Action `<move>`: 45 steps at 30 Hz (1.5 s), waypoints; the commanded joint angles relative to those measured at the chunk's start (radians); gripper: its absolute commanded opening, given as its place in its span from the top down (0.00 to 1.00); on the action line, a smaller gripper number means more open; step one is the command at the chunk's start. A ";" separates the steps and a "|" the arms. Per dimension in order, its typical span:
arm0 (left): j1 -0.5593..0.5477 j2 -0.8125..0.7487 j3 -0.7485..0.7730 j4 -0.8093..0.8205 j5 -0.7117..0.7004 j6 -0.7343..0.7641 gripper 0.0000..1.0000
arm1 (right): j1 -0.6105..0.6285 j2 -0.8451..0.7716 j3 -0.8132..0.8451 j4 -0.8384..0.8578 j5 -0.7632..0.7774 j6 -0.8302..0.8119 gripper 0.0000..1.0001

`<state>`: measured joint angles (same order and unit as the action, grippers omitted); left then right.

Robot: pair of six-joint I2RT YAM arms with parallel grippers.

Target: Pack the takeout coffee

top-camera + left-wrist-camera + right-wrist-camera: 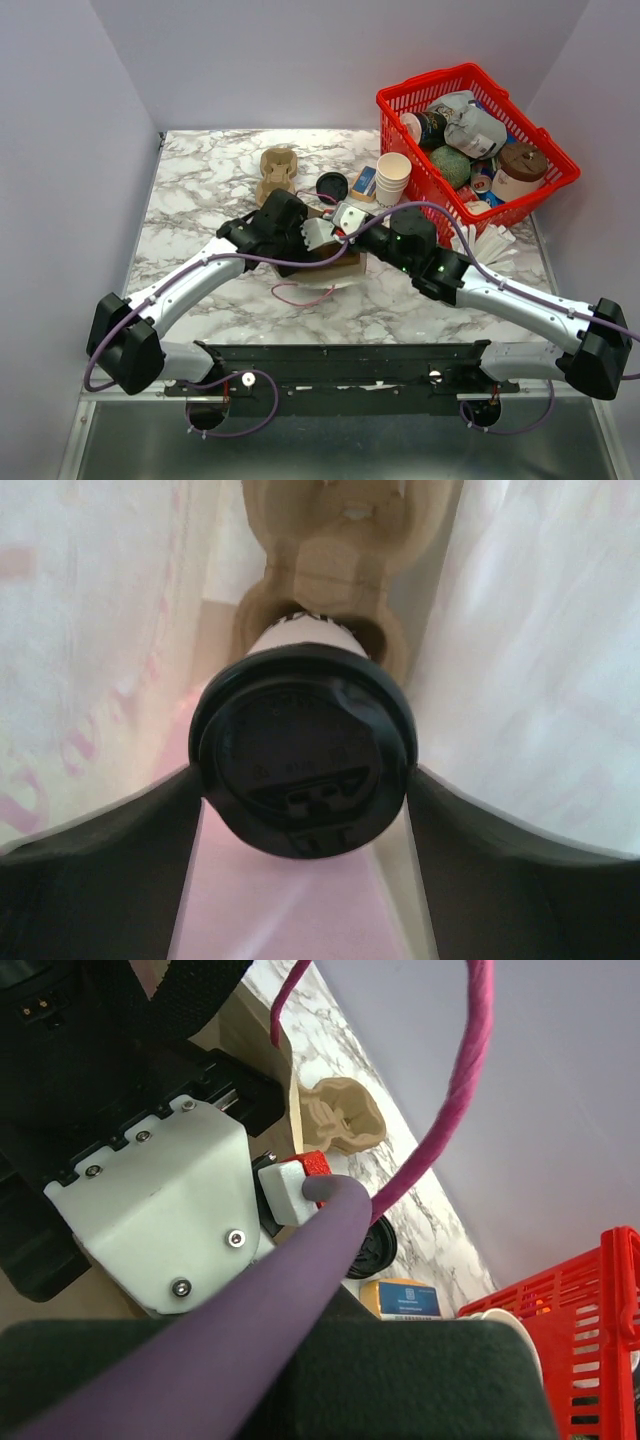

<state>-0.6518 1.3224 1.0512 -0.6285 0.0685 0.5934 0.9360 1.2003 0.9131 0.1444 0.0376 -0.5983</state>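
Marble table [200, 190] up top, red basket [425, 80] at its far right corner, and left of the basket, a bit nearer, both arms meet over a brown bag [340, 265]. Right gripper [340, 226] is pressed shut. Left gripper [302, 790] has its jaws spread wide, flanking the coffee cup [300, 638] at its black lid [300, 740], tan pulp carrier [330, 540] just behind; pinching or only touching, can't tell

One basket [437, 79], one loose black lid [332, 186], one black-lidded cup [300, 750], one cup stack [393, 178]
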 commanded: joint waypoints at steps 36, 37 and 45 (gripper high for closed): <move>0.034 -0.172 -0.025 0.113 0.119 -0.021 0.01 | -0.006 0.126 0.248 -0.347 -0.148 0.226 0.99; 0.035 -0.166 -0.020 0.116 0.116 -0.012 0.01 | -0.014 0.136 0.259 -0.371 -0.153 0.230 1.00; 0.034 -0.183 -0.034 0.147 0.111 0.032 0.01 | -0.031 0.176 0.296 -0.424 -0.165 0.235 1.00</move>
<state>-0.6163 1.1721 1.0248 -0.5735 0.1837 0.5980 0.9054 1.3396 1.1839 -0.1844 -0.0807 -0.3805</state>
